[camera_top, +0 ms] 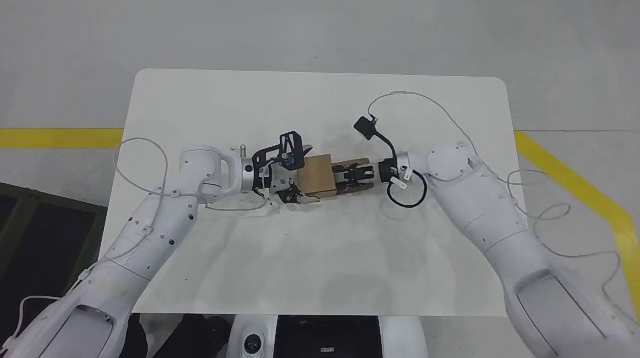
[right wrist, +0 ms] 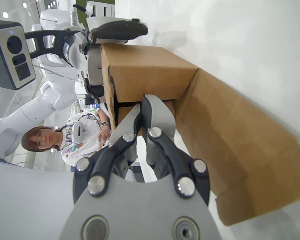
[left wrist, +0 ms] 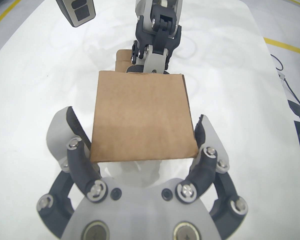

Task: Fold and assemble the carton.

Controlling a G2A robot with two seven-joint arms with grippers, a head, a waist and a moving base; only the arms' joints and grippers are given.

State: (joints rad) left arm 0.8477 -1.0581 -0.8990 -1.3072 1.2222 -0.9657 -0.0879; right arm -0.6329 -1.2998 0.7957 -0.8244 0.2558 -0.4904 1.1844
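Top view: carton lies central on the table, open end toward the right arm; left gripper is open around its sides, closed right gripper touches that end.

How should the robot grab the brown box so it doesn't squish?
Probably grip the carton by its two flat side walls, coming in from one end with the left gripper: those walls run parallel and fit inside its grasp. The right gripper pushes its closed fingertips against a flap at the other end, better for folding than carrying.
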